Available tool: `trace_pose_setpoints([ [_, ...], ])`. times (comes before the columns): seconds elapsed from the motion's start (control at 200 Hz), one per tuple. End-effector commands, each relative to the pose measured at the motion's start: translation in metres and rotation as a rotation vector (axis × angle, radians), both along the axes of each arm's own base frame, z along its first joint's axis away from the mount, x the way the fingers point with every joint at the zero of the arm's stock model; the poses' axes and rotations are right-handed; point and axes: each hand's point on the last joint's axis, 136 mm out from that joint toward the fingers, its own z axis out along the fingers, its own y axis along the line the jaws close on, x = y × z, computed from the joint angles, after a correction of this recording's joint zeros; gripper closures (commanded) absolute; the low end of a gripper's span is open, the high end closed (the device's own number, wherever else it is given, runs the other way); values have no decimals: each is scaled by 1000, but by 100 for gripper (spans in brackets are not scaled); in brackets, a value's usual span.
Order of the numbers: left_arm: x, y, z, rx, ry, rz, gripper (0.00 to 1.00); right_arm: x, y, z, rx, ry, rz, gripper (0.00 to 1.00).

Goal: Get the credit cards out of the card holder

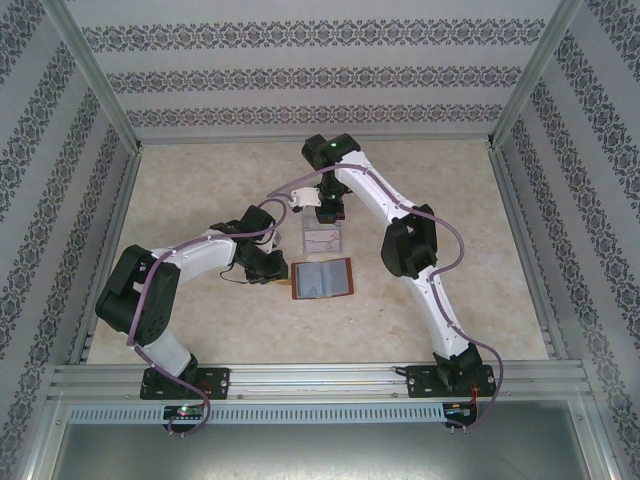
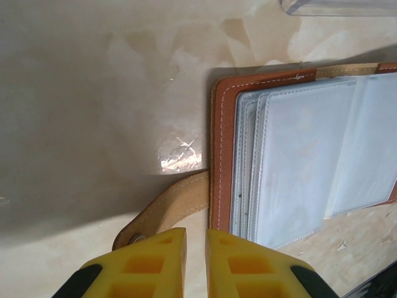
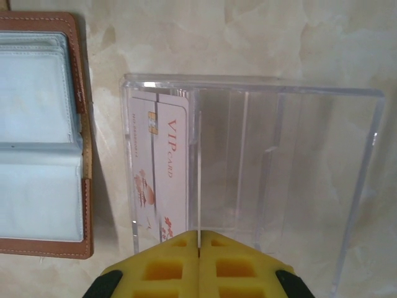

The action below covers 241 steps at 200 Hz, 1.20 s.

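Observation:
The card holder (image 1: pixel 322 278) lies open on the table, brown leather (image 2: pixel 223 155) round pale clear sleeves that look empty. Its strap tab (image 2: pixel 167 208) runs under my left gripper (image 2: pixel 195 233), which hovers at the holder's left edge with a narrow gap and nothing between its jaws. A whitish credit card (image 3: pixel 161 167) with red marks stands in the front slot of a clear stand (image 3: pixel 298 161). My right gripper (image 3: pixel 199 234) is over the stand, shut on a thin card seen edge-on as a pale line (image 3: pixel 198 180).
The clear stand (image 1: pixel 325 240) sits just behind the card holder (image 3: pixel 84 205). Patterned walls and metal rails (image 1: pixel 300 380) bound the table. Both arms (image 1: pixel 410 250) crowd the middle, with bare tabletop to the left and right.

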Motion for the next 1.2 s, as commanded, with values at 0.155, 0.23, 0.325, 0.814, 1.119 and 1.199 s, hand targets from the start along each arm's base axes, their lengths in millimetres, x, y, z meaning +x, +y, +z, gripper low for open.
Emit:
trace_pose_setpoints([
  [0.155,-5,8,2,15,7,15,84,-13,1,-11,19,96,8,100],
  [0.23,-5,8,2,15,8,12,84,-12,1,-17,12,101,1,98],
  [0.325,-5,8,3,20,8,10,84,-8,3,-19,16,92,-4,92],
  [0.814,-2,7,6,11,-3,13,84,22,1,25,52,-110,-72,74],
  [1.119,2,0,10,-23,-18,11,84,26,10,45,139,-191,-244,72],
  [1.199,4,-2,10,-33,-21,8,84,26,10,45,169,-223,-323,70],
])
